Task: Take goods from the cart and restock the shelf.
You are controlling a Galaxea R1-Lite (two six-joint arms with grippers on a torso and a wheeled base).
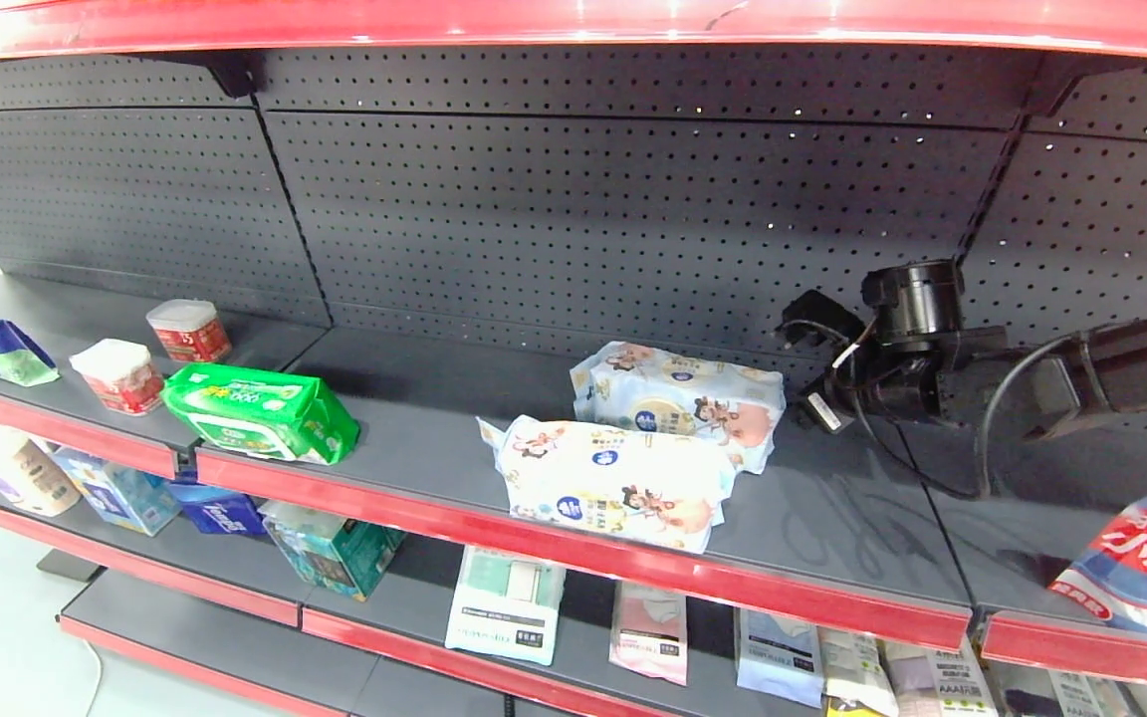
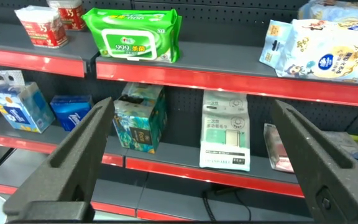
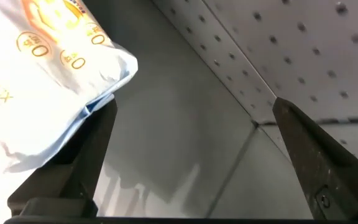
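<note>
Closest to me, at the right end, a red, white and blue plastic bag [image 1: 1146, 558] lies at the front of the dark grey metal shelf [image 1: 832, 518], which has a red front strip and a perforated back panel [image 1: 583, 219]. On the middle board of this shelf lie two white soft packs with cartoon print, one behind the other and touching: the rear pack [image 1: 678, 398] and the front pack [image 1: 613, 483], which sits near the red strip.

Just right of the rear pack is the right gripper [image 1: 804, 366]. Its fingers are spread wide with nothing between them [image 3: 194, 102]; one finger [image 3: 92, 149] is beside the corner of a white pack [image 3: 42, 62], and I cannot tell if they touch. The left gripper [image 2: 192, 104] is lower, facing the shelf front, also spread and empty.

Further left lie a green soft pack [image 1: 260, 410], then two small round tubs with red labels [image 1: 120, 375] [image 1: 189, 331].
</note>
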